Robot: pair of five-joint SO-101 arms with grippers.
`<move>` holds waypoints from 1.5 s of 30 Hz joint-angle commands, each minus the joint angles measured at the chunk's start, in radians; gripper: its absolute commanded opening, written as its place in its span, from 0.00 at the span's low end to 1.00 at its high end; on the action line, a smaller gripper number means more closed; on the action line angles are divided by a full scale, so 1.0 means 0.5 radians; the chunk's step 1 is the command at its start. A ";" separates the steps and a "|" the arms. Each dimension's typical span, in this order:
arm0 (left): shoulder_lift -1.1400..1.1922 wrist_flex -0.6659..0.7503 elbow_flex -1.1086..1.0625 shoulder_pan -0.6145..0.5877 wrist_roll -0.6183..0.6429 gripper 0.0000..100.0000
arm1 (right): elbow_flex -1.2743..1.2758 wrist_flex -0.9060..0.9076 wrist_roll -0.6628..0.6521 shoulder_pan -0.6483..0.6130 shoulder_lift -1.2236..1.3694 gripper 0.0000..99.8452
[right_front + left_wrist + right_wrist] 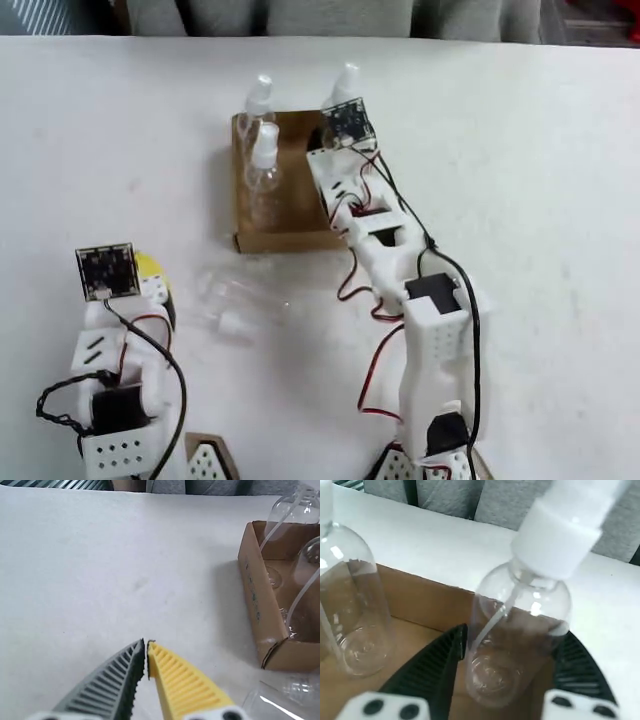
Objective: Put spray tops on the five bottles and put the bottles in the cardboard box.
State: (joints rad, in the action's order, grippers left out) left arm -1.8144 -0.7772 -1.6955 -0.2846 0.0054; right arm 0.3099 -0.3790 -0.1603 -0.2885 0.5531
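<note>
Right wrist view: bottle (520, 645) clasped between the jaws.

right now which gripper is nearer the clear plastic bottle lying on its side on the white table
Left. The left gripper, shut, sits beside the lying bottle; the right gripper is farther off over the brown cardboard box, holding an upright bottle.

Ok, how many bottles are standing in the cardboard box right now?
3 bottles. One in the cardboard box's far-left corner, one just nearer along that wall, one far-right at the right hand. The arm may hide another.
</note>
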 commanded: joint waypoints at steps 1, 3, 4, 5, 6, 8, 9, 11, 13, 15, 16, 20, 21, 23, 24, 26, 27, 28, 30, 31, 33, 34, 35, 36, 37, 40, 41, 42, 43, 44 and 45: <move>-0.014 -0.003 0.003 -0.017 -0.018 0.02 | -0.074 0.017 -0.018 -0.005 -0.041 0.22; -0.014 -0.003 0.003 -0.017 -0.018 0.02 | -0.074 0.017 -0.018 -0.005 -0.044 0.22; -0.014 -0.003 0.003 -0.017 -0.018 0.02 | -0.074 0.017 -0.018 -0.005 -0.044 0.22; -0.014 -0.003 0.003 -0.017 -0.018 0.02 | -0.074 0.017 -0.018 -0.005 -0.044 0.23; -0.014 -0.003 0.003 -0.017 -0.018 0.02 | -0.074 0.017 -0.018 -0.005 -0.044 0.23; -0.014 -0.003 0.003 -0.017 -0.018 0.02 | -0.074 0.017 -0.015 -0.008 -0.051 0.28; -0.014 -0.003 0.003 -0.017 -0.018 0.02 | -0.068 0.020 -0.006 -0.008 -0.066 0.30; -0.014 -0.003 0.003 -0.017 -0.018 0.02 | -0.040 0.051 -0.003 -0.008 -0.115 0.34; -0.014 -0.003 0.003 -0.017 -0.018 0.02 | -0.012 0.057 -0.003 -0.008 -0.167 0.34; -0.014 -0.003 0.003 -0.017 -0.018 0.02 | 0.006 0.057 0.000 -0.008 -0.201 0.34; -0.014 -0.003 0.003 -0.017 -0.018 0.02 | 0.012 0.057 0.000 -0.008 -0.207 0.34; -0.014 -0.003 0.003 -0.017 -0.018 0.02 | 0.018 0.057 0.000 -0.008 -0.216 0.34; -0.014 -0.003 0.003 -0.017 -0.018 0.02 | 0.018 0.057 0.000 -0.008 -0.219 0.34; -0.014 -0.003 0.003 -0.017 -0.018 0.02 | 0.018 0.057 0.000 -0.023 -0.222 0.34; -0.014 -0.003 0.003 -0.017 -0.018 0.02 | 0.018 0.057 0.000 -0.029 -0.222 0.34; -0.014 -0.003 0.003 -0.017 -0.018 0.02 | 0.018 0.057 0.000 -0.041 -0.222 0.34; -0.014 -0.003 0.003 -0.017 -0.018 0.02 | 0.018 0.057 0.000 -0.044 -0.222 0.34; -0.014 -0.003 0.003 -0.017 -0.018 0.02 | 0.018 0.057 0.000 -0.054 -0.222 0.34; -0.014 -0.003 0.003 -0.017 -0.018 0.02 | 0.018 0.057 0.000 -0.057 -0.226 0.34; -0.014 -0.003 0.003 -0.017 -0.018 0.02 | 0.018 0.057 0.000 -0.060 -0.226 0.34; -0.014 0.000 0.003 -0.017 -0.018 0.02 | 0.018 0.057 0.000 -0.060 -0.232 0.34; -0.014 0.000 0.003 -0.017 -0.018 0.02 | 0.021 0.060 0.000 -0.060 -0.250 0.34; -0.014 0.000 0.003 -0.017 -0.018 0.02 | 0.028 0.075 0.000 -0.060 -0.272 0.34; -0.014 0.000 0.003 -0.017 -0.018 0.02 | 0.040 0.106 0.000 -0.060 -0.302 0.34; -0.014 0.000 0.003 -0.017 -0.018 0.02 | 0.052 0.137 0.000 -0.060 -0.345 0.34; -0.014 0.000 0.003 -0.017 -0.018 0.02 | 0.114 0.269 0.003 -0.057 -0.489 0.34; -0.014 0.000 0.003 -0.017 -0.018 0.02 | 0.135 0.299 0.003 -0.057 -0.535 0.34; -0.014 0.000 0.003 -0.017 -0.018 0.02 | 0.160 0.327 0.003 -0.057 -0.578 0.34; -0.014 0.000 0.003 -0.017 -0.018 0.02 | 0.184 0.345 0.003 -0.054 -0.618 0.34; -0.014 0.000 0.003 -0.017 -0.018 0.02 | 0.215 0.364 0.003 -0.051 -0.658 0.34; -0.014 0.000 0.003 -0.017 -0.018 0.02 | 0.249 0.388 0.003 -0.048 -0.701 0.34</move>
State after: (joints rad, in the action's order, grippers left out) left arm -1.8144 -0.7772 -1.6955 -0.2846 0.0054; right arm 0.4219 -0.2087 -0.1573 -0.3099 0.3076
